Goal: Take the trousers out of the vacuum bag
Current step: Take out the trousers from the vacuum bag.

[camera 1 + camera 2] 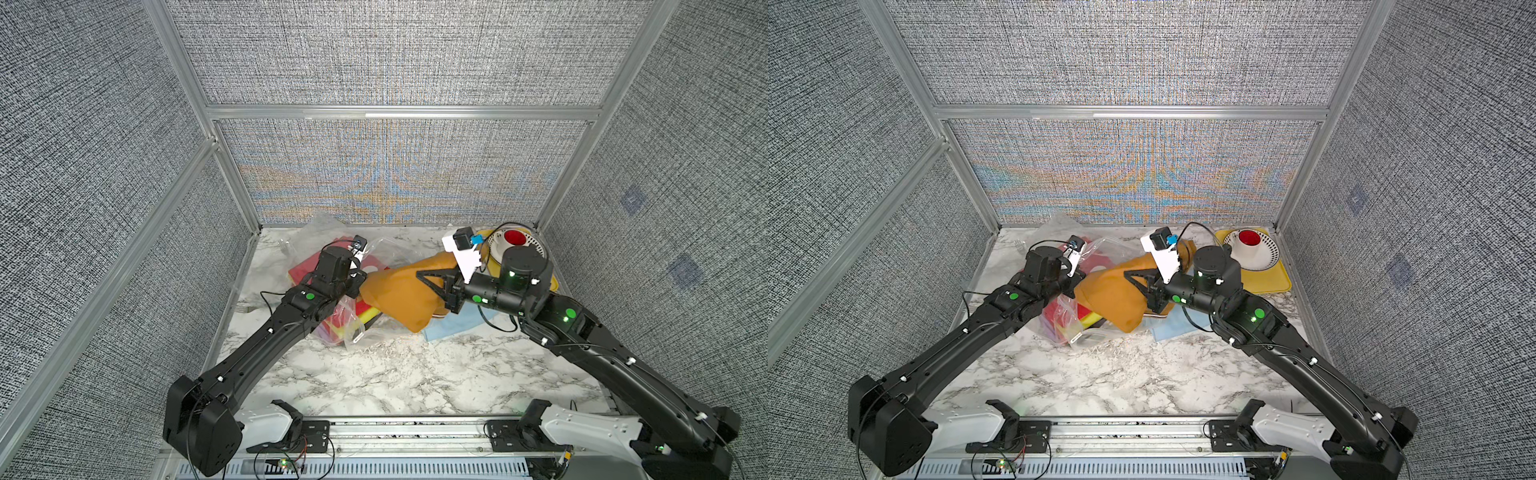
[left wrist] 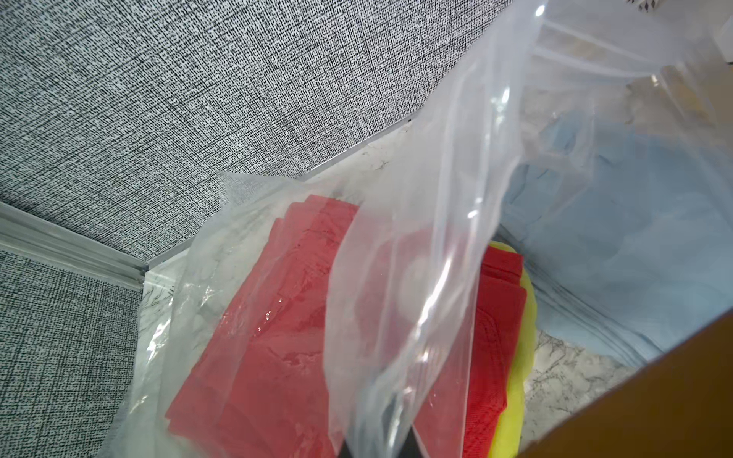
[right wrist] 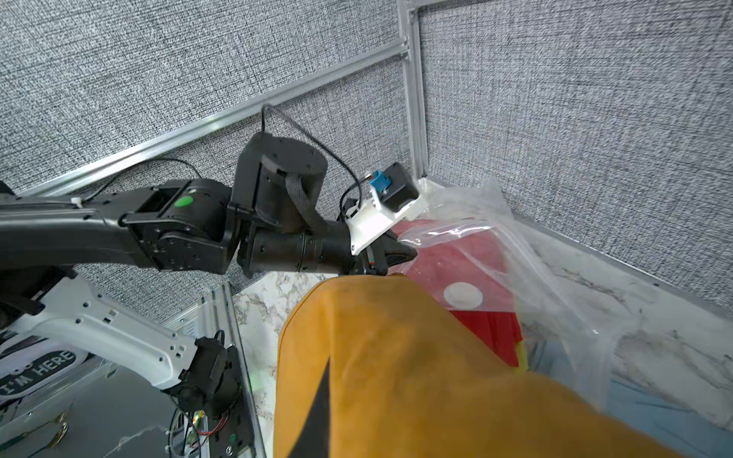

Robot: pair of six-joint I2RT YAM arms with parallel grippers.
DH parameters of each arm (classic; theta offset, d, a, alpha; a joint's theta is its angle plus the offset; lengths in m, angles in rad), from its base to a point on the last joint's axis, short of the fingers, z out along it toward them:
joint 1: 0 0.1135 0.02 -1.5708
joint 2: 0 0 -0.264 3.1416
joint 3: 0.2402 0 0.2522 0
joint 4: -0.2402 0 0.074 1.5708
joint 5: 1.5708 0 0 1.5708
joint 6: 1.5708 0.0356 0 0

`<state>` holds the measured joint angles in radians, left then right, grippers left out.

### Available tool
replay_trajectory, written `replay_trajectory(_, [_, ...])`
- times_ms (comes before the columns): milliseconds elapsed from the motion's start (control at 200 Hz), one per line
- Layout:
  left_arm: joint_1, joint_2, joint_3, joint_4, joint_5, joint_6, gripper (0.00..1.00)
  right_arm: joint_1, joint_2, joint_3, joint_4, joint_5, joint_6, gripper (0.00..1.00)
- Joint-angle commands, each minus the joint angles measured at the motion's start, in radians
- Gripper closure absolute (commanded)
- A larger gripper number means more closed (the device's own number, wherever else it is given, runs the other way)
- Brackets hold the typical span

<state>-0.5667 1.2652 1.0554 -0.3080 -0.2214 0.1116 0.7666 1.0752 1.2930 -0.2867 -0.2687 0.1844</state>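
Note:
The clear vacuum bag [image 1: 386, 249] [image 2: 436, 198] lies crumpled at the back of the marble table, and its white valve disc [image 3: 463, 295] shows. My left gripper [image 1: 358, 277] [image 2: 380, 446] is shut on a fold of the bag's plastic and holds it up. Red trousers [image 2: 277, 357] and yellow trousers [image 2: 515, 376] sit folded inside the bag. My right gripper [image 1: 428, 286] is shut on the mustard brown trousers [image 1: 399, 295] [image 3: 396, 376], which hang lifted beside the bag. Only one dark finger [image 3: 319, 416] shows past that cloth. Light blue trousers [image 1: 457, 324] lie on the table under the right arm.
A yellow tray [image 1: 1275, 282] holding a white perforated bowl [image 1: 1266, 253] and a red cup [image 1: 1249, 237] stands in the back right corner. Grey fabric walls close in the table on three sides. Both arm bases sit along the front rail.

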Motion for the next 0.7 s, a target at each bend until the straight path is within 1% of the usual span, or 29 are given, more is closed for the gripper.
replay_trajectory(0, [0.001,-0.012,-0.015,0.021,-0.022,-0.006,1.0,-0.036,-0.015,0.04,0.086,0.006,0.009,1.0])
replay_trajectory(125, [0.002,-0.016,-0.036,0.025,-0.042,-0.008,1.0,-0.096,-0.018,0.09,0.057,0.019,0.026,1.0])
replay_trajectory(310, [0.004,-0.009,-0.057,0.026,-0.069,-0.025,1.0,-0.212,-0.012,0.164,-0.015,0.054,0.041,1.0])
replay_trajectory(531, [0.027,-0.034,-0.095,0.083,-0.175,-0.064,1.0,-0.332,-0.01,0.161,-0.022,0.097,0.071,1.0])
replay_trajectory(691, [0.059,-0.066,-0.082,0.07,-0.221,-0.097,1.0,-0.398,0.024,0.134,-0.002,0.096,0.074,1.0])
